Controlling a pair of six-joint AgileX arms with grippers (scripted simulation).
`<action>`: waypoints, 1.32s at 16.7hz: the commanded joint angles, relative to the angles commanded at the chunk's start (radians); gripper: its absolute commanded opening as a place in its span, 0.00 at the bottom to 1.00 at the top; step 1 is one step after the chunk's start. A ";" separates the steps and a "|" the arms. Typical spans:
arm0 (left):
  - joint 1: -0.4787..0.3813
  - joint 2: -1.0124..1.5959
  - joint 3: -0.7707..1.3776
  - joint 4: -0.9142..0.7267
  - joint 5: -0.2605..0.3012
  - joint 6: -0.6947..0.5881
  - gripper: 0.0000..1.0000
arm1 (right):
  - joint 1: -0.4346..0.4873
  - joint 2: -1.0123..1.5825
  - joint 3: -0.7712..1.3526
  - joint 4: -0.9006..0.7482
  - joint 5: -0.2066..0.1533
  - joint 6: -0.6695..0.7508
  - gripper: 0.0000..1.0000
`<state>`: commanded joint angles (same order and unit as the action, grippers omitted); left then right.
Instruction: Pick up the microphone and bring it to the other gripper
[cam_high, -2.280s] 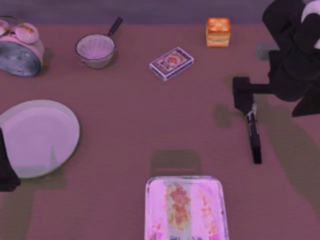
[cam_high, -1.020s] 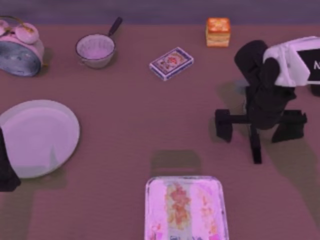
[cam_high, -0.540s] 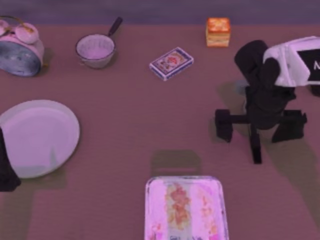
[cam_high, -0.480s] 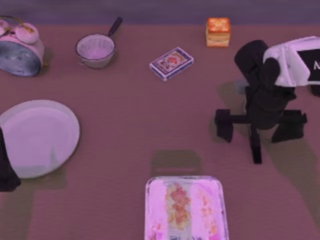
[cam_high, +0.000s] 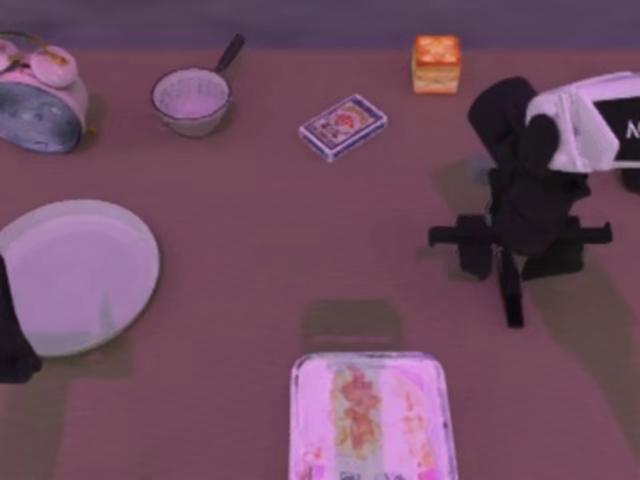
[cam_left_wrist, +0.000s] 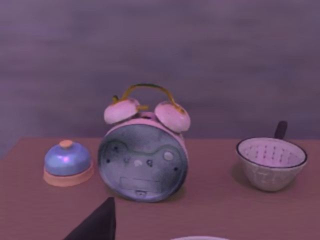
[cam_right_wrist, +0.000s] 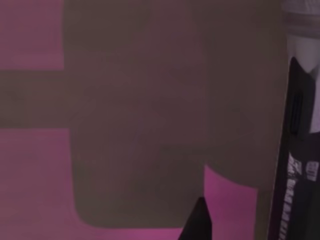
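The microphone lies on the table at the right; its slim black handle (cam_high: 512, 298) points toward the front edge, while the arm hides its head from above. My right gripper (cam_high: 517, 256) hangs over it, open, with one finger on each side of the handle and a gap left on both sides. In the right wrist view the microphone (cam_right_wrist: 300, 170) runs along the picture's edge, apart from the one fingertip (cam_right_wrist: 198, 224) that shows. My left gripper (cam_high: 10, 335), the other gripper, is parked at the table's left edge, open, with one fingertip (cam_left_wrist: 97, 225) in its wrist view.
An alarm clock (cam_high: 40, 100) and a small saucepan (cam_high: 190, 100) stand at the back left, with a bell (cam_left_wrist: 67, 162) beside the clock. A card box (cam_high: 342, 126) and an orange box (cam_high: 436, 64) sit at the back. A plate (cam_high: 75, 270) lies left, a tray (cam_high: 297, 400) front centre.
The right arm swung in and came down over the microphone. In the last half second its two fingers moved inward toward the handle. The left arm has not moved.
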<state>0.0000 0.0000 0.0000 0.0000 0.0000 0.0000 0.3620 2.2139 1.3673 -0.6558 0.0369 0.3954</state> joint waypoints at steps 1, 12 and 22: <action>0.000 0.000 0.000 0.000 0.000 0.000 1.00 | 0.000 0.000 0.000 0.000 0.000 0.000 0.00; 0.000 0.000 0.000 0.000 0.000 0.000 1.00 | 0.003 -0.065 0.009 0.042 -0.006 -0.027 0.00; 0.000 0.000 0.000 0.000 0.000 0.000 1.00 | 0.000 -0.193 -0.201 0.790 -0.229 -0.194 0.00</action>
<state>0.0000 0.0000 0.0000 0.0000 0.0000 0.0000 0.3619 2.0208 1.1664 0.1346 -0.1917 0.2013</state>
